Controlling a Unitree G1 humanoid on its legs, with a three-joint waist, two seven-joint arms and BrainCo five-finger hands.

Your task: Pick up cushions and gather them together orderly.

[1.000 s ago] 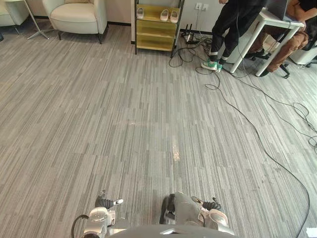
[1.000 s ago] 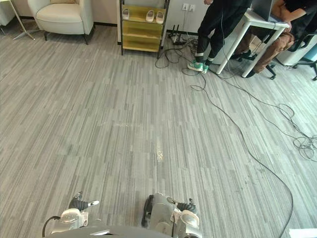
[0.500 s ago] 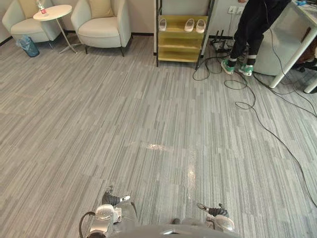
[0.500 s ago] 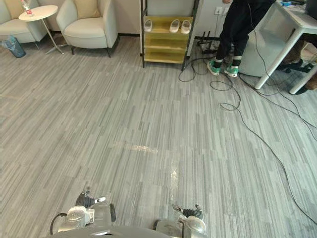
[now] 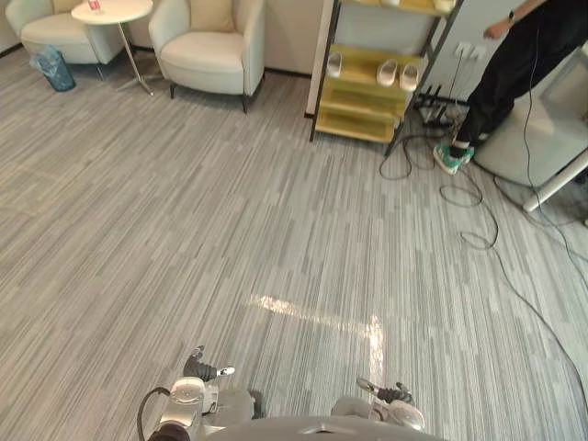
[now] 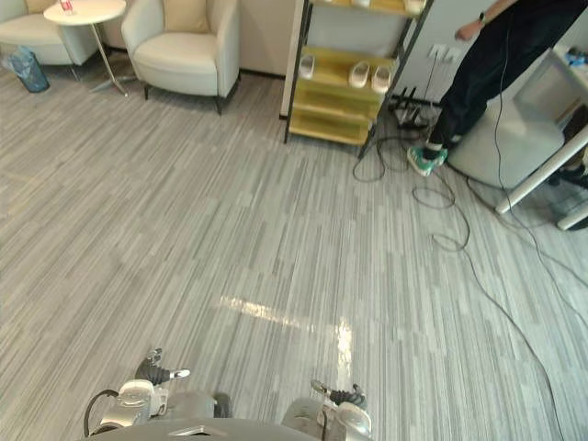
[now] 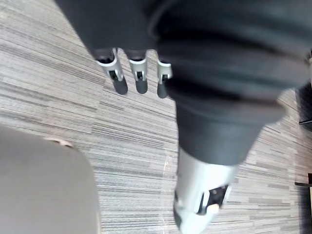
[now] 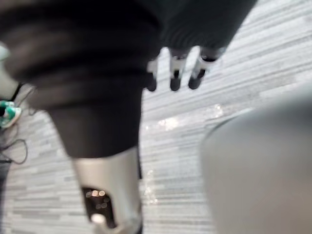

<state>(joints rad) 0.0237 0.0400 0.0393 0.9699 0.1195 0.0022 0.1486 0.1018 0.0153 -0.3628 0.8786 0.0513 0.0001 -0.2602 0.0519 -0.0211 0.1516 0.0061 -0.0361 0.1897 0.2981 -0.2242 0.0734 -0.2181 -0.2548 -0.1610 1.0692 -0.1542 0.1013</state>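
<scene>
cushion: one tan cushion [image 5: 213, 13] stands upright against the back of a white armchair [image 5: 207, 53] near the floor's far-left corner, well apart from the robot. It looks parked there as ordinary seating.
second armchair: [image 5: 41, 23] sits in the far-left corner itself, beside a round side table [image 5: 121, 11]. It carries a tan cushion too.
left hand: [image 7: 140, 73] hangs low over bare floor, fingers straight and loose, carrying nothing, since nothing is in reach to grip.
right hand: [image 8: 175, 73] is the same, with slack fingers pointing down at the floor and nothing in them.
step: my read is approach; no cushion is picked or gathered yet.
risk: cables [image 5: 478, 243] trail along the floor's right side, from the yellow shelf [image 5: 358, 124] and past a standing person [image 5: 514, 64]. The line to the armchair runs left of them, so keep left.
</scene>
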